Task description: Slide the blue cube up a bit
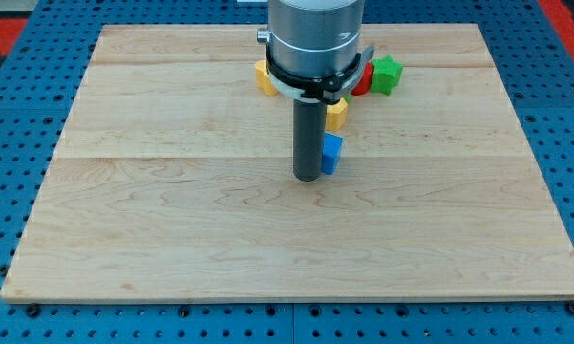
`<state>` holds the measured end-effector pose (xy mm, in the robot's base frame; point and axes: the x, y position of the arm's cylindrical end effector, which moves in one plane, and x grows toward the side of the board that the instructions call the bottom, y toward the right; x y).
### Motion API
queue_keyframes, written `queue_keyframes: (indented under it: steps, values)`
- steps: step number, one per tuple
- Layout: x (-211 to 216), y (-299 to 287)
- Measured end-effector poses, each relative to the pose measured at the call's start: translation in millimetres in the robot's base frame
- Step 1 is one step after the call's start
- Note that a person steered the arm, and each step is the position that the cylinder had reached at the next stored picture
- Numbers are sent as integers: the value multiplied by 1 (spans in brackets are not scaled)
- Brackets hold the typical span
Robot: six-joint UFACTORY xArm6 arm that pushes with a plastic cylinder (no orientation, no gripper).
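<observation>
The blue cube lies near the middle of the wooden board, partly hidden by my rod. My tip rests on the board just left of the blue cube and slightly below it, touching or nearly touching its left side. A yellow block sits directly above the blue cube, close to it or touching it; I cannot tell which.
A second yellow block lies left of the arm's body near the view's top. A red block and a green block lie to the right of it. Blue pegboard surrounds the board.
</observation>
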<state>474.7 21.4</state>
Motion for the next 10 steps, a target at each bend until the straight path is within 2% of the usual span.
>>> queue_keyframes:
  steps: [1,2,4,6,7,9,10]
  values:
    - [23,22]
    - [18,33]
    - [-17,33]
    - [11,38]
    - [10,37]
    - [-20,37]
    - [-8,37]
